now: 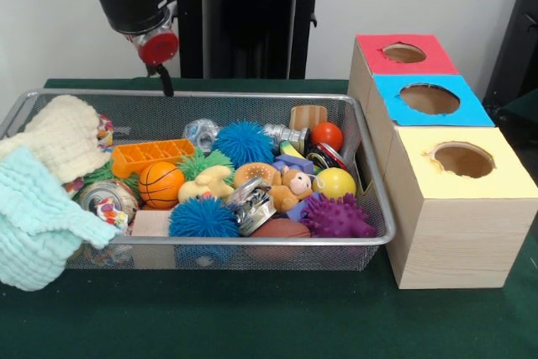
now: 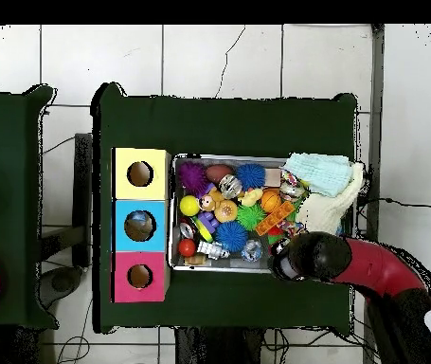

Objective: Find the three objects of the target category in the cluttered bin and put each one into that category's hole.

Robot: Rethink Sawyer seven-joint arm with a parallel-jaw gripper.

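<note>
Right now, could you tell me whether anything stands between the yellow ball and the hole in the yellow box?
Only the bin's mesh wall, which rises between the yellow ball and the yellow box. The hole on top is uncovered, and nothing lies on the ball.

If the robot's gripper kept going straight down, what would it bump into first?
Probably the far rim of the wire bin, or the mesh just inside it. The gripper hangs right over that edge, near the orange tray, though depth is hard to judge.

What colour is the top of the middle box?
Blue; the middle box shows best in the front view.
</note>
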